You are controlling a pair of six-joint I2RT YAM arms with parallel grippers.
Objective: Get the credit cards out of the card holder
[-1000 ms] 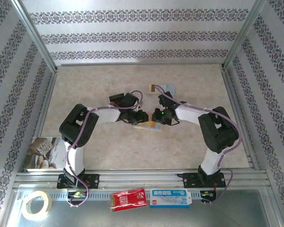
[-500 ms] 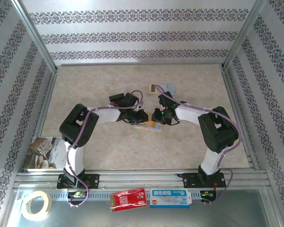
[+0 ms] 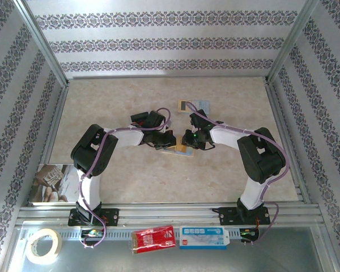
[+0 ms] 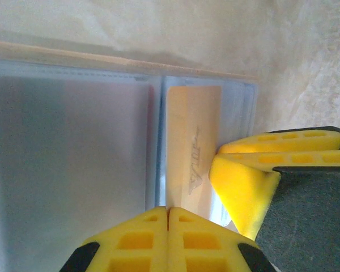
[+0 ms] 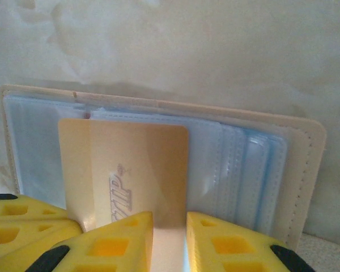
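While the left jaws are clenched, fingertips (image 4: 150,241) butted flat together on the fold of the open card holder (image 4: 73,147), the right jaws stand a narrow gap apart, fingertips (image 5: 122,235) down over the near end of the gold-tan card (image 5: 130,164). The card face shows through that gap, so I can't tell if it's a real grip or just pressure. I also can't tell whether the left has a thin sleeve nipped. The card lies partly across the clear sleeves (image 5: 243,170), tan cover edge at 3 o'clock. From above, the holder lies open near the centre of the worktop (image 3: 130,181), left jaws at its 9 o'clock, right jaws at its 3 o'clock. A yellow-and-blue gadget (image 3: 194,105) sits well apart at 12. My read: the step is drawing this card out with the right while the left pins the holder. To do it well, confirm a firm pinch on the card's end first, then pull straight toward 6 o'clock in the right wrist view, flat and slow, no twist. Hold the left clamp firm or the holder drags along. Stop if the sleeves lift.
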